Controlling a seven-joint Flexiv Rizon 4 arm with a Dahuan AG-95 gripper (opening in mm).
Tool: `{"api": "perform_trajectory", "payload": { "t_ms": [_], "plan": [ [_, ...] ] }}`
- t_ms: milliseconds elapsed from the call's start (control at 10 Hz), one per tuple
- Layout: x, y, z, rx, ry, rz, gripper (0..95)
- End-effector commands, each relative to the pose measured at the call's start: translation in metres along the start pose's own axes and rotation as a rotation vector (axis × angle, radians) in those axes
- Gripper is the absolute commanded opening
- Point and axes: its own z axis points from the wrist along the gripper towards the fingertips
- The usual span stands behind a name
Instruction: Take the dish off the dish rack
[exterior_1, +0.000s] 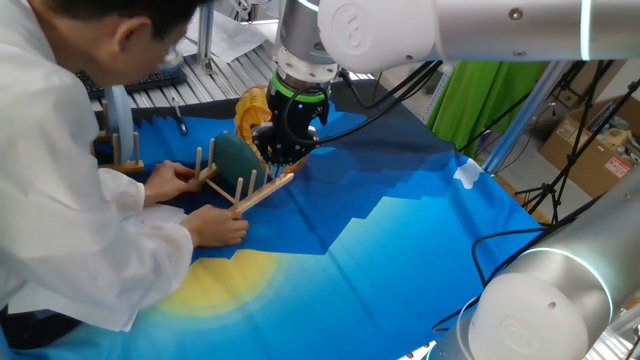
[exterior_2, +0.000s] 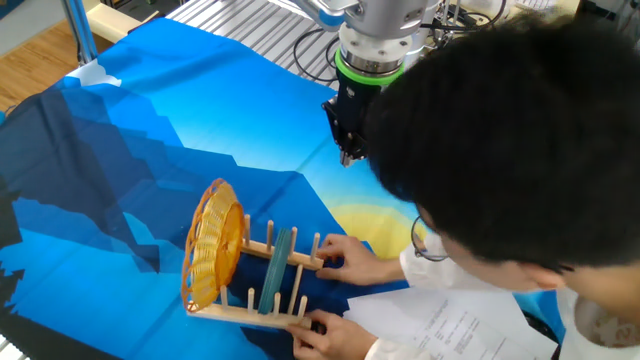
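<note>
Landmark is the dish rack (exterior_2: 265, 290), light wood, two base rails with upright pegs, sitting on the table (exterior_2: 120, 150), which is covered by a blue cloth. The dish (exterior_2: 213, 257), yellow-orange wicker, stands on edge in the rack's end slot, the end farthest from the person, leaning a little outward. A dark green plate (exterior_2: 277, 268) stands upright in a slot nearer the rack's middle, apart from the dish by a peg gap.

In one fixed view the same rack (exterior_1: 240, 180) shows the green plate (exterior_1: 236, 160) in front and only a sliver of the dish (exterior_1: 250, 105) behind it, mostly blocked by the arm.

Your hand (exterior_2: 347, 152) hangs above the cloth, beyond the rack, off one of its long sides, well apart from the dish and not touching anything. In one fixed view the hand (exterior_1: 283, 150) sits just beside the rack's far end, close to the plate rim, but overlap makes contact unclear there. Fingers point down. The gap is narrow, the fingers are closed. Nothing is seen held.

A person in a white coat (exterior_1: 60, 200) leans over the table. Both of the person's hands touch the rack: one (exterior_2: 350, 258) on the near rail's end, the other (exterior_2: 325, 335) at the front rail's corner. Printed papers (exterior_2: 440, 320) lie by the person, near the rack.
</note>
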Motion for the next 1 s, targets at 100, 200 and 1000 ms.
{"api": "perform_trajectory", "payload": {
  "t_ms": [100, 200, 1000],
  "plan": [
    [0.001, 0.0, 0.0, -0.004, 0.01, -0.007, 0.0],
    [0.001, 0.0, 0.0, -0.004, 0.011, -0.014, 0.0],
    [-0.031, -0.028, 0.0, -0.006, 0.002, -0.079, 0.0]
  ]
}}
